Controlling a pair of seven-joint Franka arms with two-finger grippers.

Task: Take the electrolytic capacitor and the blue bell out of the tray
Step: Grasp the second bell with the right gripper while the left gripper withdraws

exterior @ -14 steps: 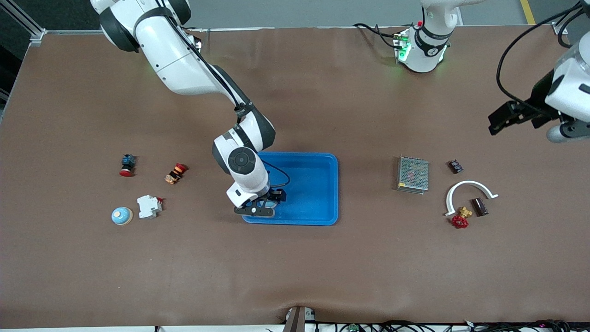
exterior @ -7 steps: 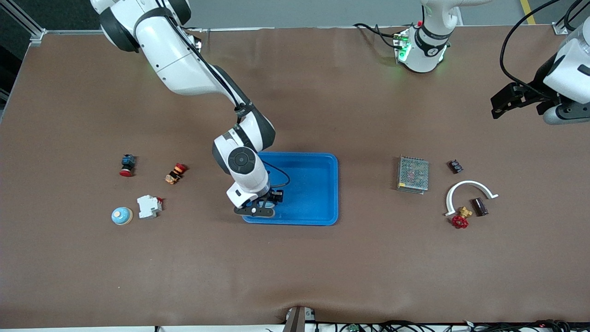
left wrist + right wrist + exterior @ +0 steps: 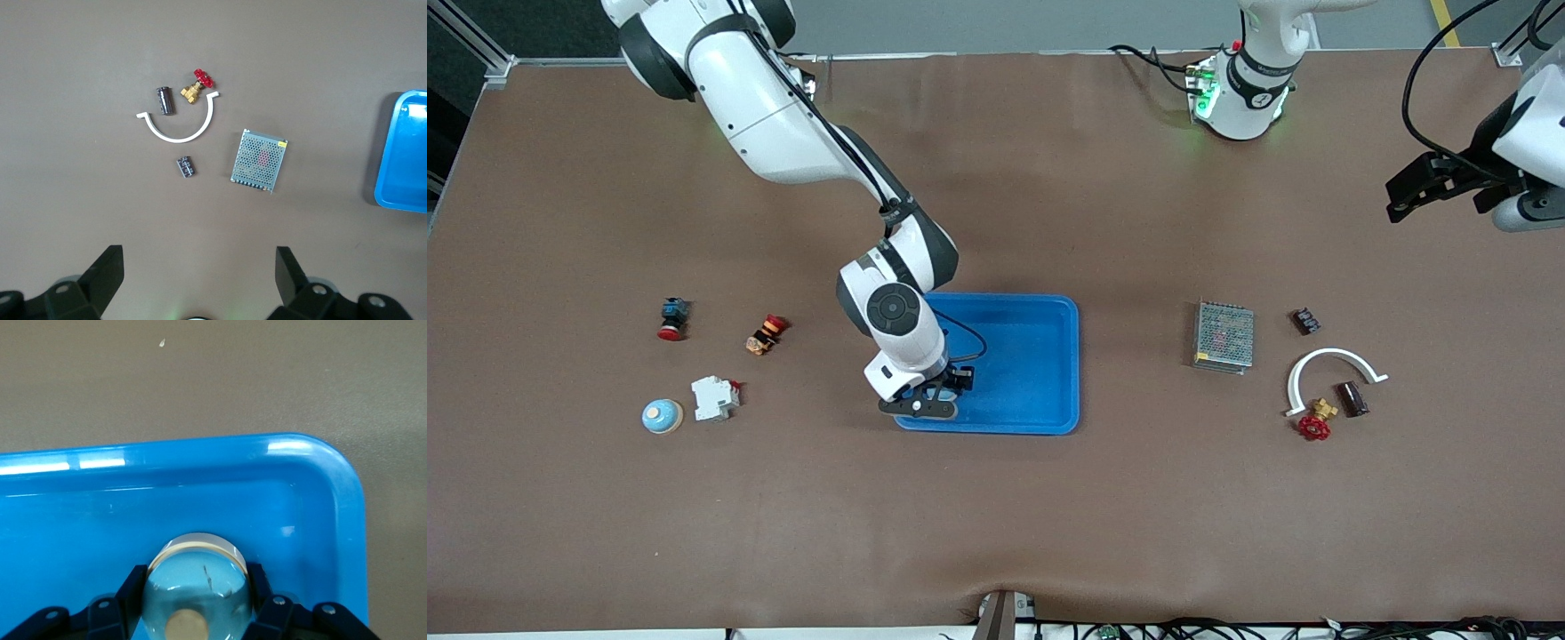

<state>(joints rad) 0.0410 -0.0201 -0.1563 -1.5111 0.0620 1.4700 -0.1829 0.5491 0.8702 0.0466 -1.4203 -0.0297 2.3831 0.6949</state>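
You've got the right gripper (image 3: 932, 402) down in the blue tray (image 3: 1040, 356), at its corner nearest the front camera toward the right arm's end, fingers clamped on a bell (image 3: 197, 587): pale blue dome, tan button, light rim. A lookalike bell (image 3: 663, 415) sits on the table toward the right arm's end. Your left gripper (image 3: 1414, 188) hangs wide open and empty over the left arm's end. The capacitor (image 3: 165, 100), a dark cylinder whose print is too small to read, lies between the ends of the white arc (image 3: 179, 133).
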